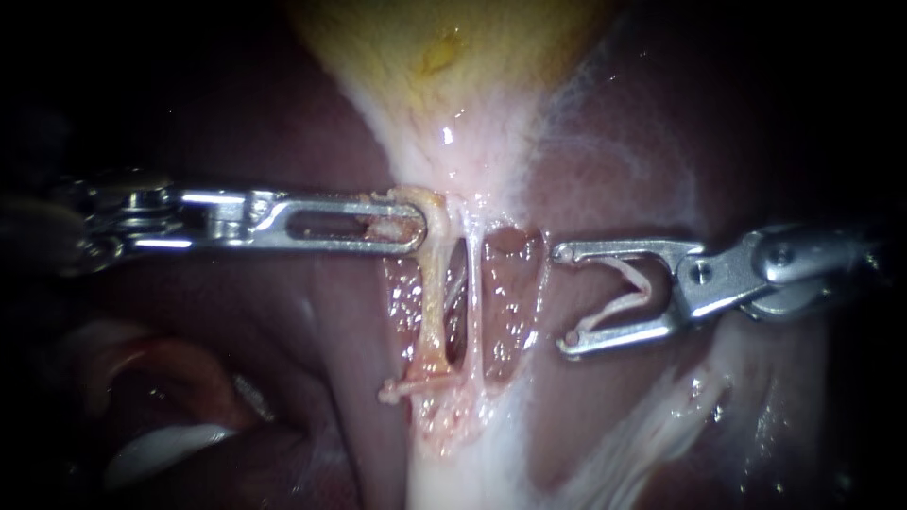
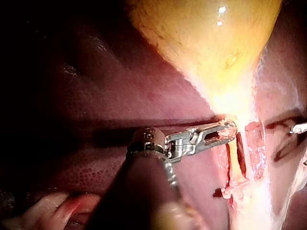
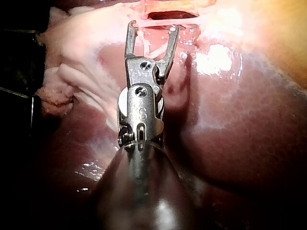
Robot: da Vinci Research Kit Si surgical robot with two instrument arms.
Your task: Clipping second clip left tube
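Two tubes run down from the yellow gallbladder (image 1: 444,47) over the liver (image 1: 283,312). The left tube (image 1: 433,293) is yellowish, the right tube (image 1: 474,302) thin and pale. My left instrument (image 1: 416,222) comes in level, its slotted jaws shut on the tissue at the left tube's top; the left wrist view shows the same grip (image 2: 225,130). A small pale crosspiece (image 1: 416,385) lies at the left tube's lower end; I cannot tell if it is a clip. My right instrument (image 1: 567,297) stands to the right of both tubes, jaws open with a pale clip (image 1: 628,288) seated in them, touching nothing (image 3: 152,26).
Dark red liver surrounds the bared window around the tubes. Pale glistening tissue (image 1: 642,434) fans out below my right instrument. Pink and white tissue (image 1: 161,444) lies in the lower left corner.
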